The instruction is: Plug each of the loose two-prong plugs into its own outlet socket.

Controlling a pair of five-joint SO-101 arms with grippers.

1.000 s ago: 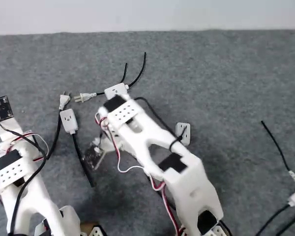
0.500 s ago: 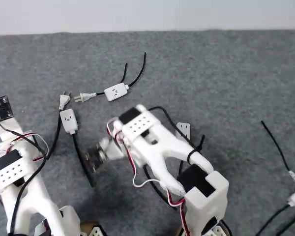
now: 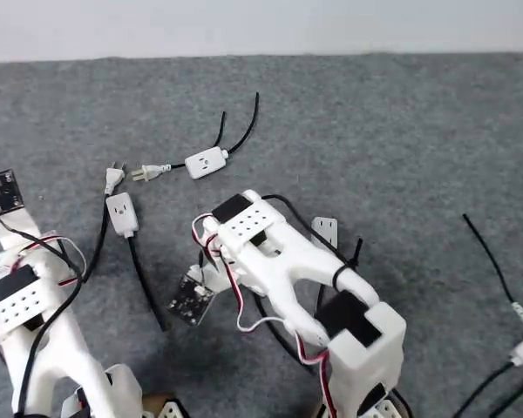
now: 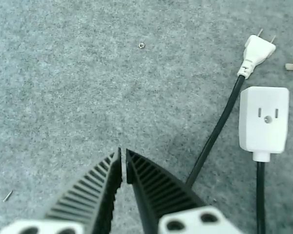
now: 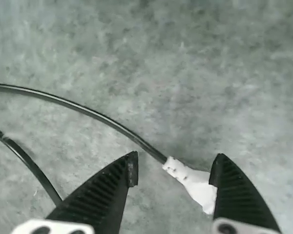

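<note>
- 2 loose white plastic two-prong plugs on the grey felt desk point(image 3: 401, 131): black-cord plug point(image 3: 113, 178) and short-lead plug point(image 3: 146, 172), just beside each other.
- 3 white boxy outlet sockets: near socket point(image 3: 122, 214), far socket point(image 3: 205, 162), third socket point(image 3: 325, 232) half hidden by an arm.
- Left pincer point(image 4: 123, 163): ribbed black jaws together, empty.
- Right pincer point(image 5: 176, 163): jaws apart, straddling a white cable end point(image 5: 193, 184); can't tell whether it's a plug or a socket.
</note>
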